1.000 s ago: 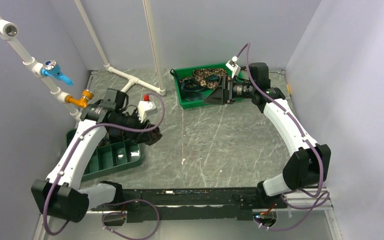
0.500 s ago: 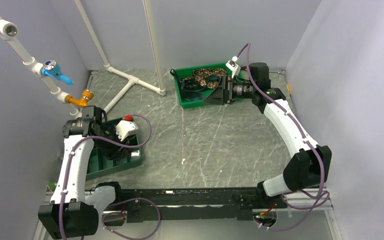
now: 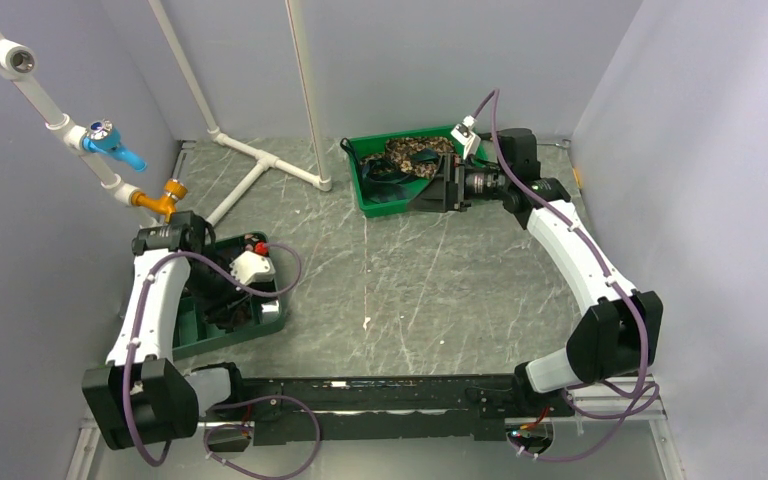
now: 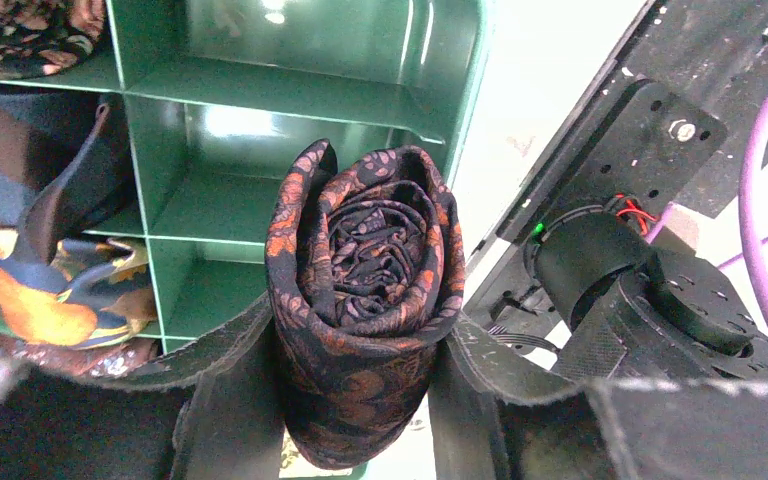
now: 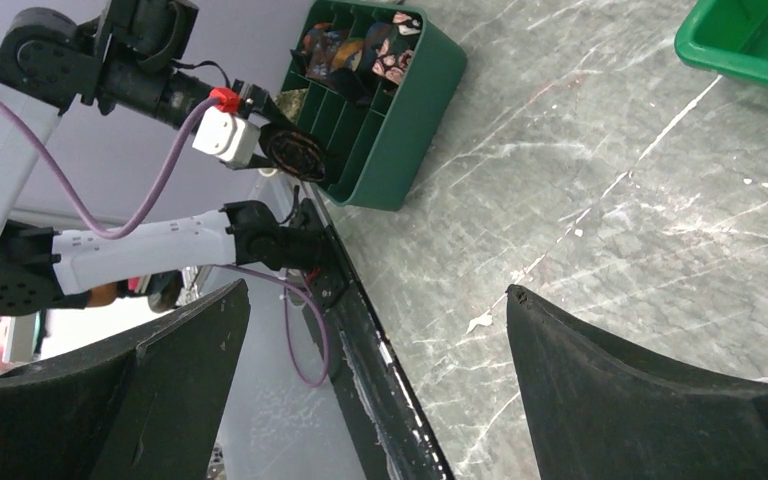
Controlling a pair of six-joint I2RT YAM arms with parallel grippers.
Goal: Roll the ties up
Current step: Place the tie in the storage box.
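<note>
At the left side of the surface, a rolled tie is gripped by the left claw. The roll is dark, with a rust-coloured pattern, and it is pressed between the two fingers with its spiral end turned to the wrist camera. It is held over a green divided box, close to the edge of the box; whether it touches the bottom of a compartment cannot be told. Other ties are seen in the compartments beside it, among them an orange and blue one. From above, the left claw is seen directed down into this box.

At the back of the surface, a green bin is placed, and unrolled ties are heaped in it, one of them mottled tan and brown. The right claw is held at the edge of this bin. Its fingers are spread wide apart and nothing is gripped between them.
</note>
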